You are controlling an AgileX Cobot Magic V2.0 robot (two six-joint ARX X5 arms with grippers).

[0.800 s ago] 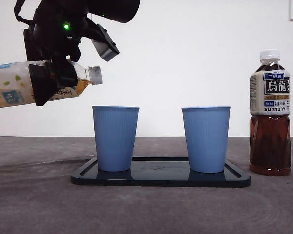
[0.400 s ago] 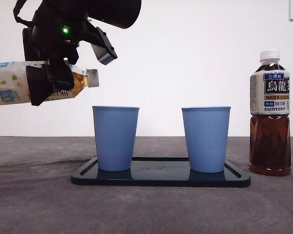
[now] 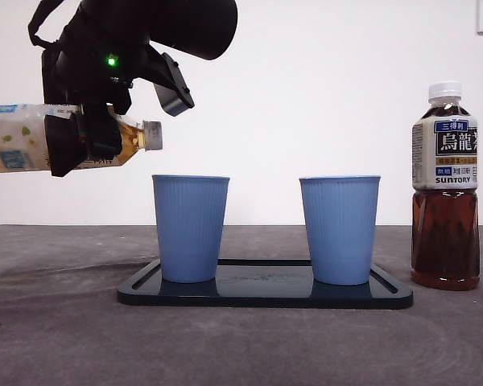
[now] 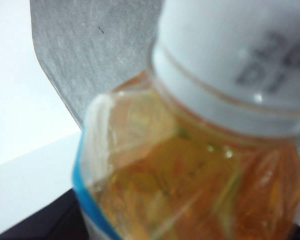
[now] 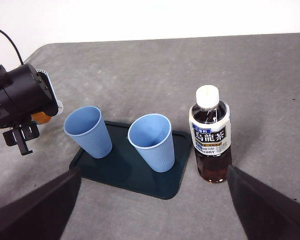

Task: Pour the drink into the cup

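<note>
Left claw (image 3: 80, 137) of mine is high over the table, closed around the tea bottle (image 3: 20, 137), which I hold almost level, lying on its side. From my wrist camera the bottle's white cap (image 4: 235, 60) and amber shoulder fill nearly everything, so my own jaws barely show there. The cap end points away from my claw toward the nearer blue cup (image 3: 190, 227), which stands lower and a little beyond the cap, not under it. No liquid is leaving the bottle; the cap is still on. Past that cup stands the second blue cup (image 3: 339, 229), both upright on the dark tray (image 3: 266, 293). Farthest from my claw is the oolong bottle (image 3: 444, 185), upright beside the tray. My right claw (image 5: 150, 210) hangs apart above the table, jaws wide and empty.
</note>
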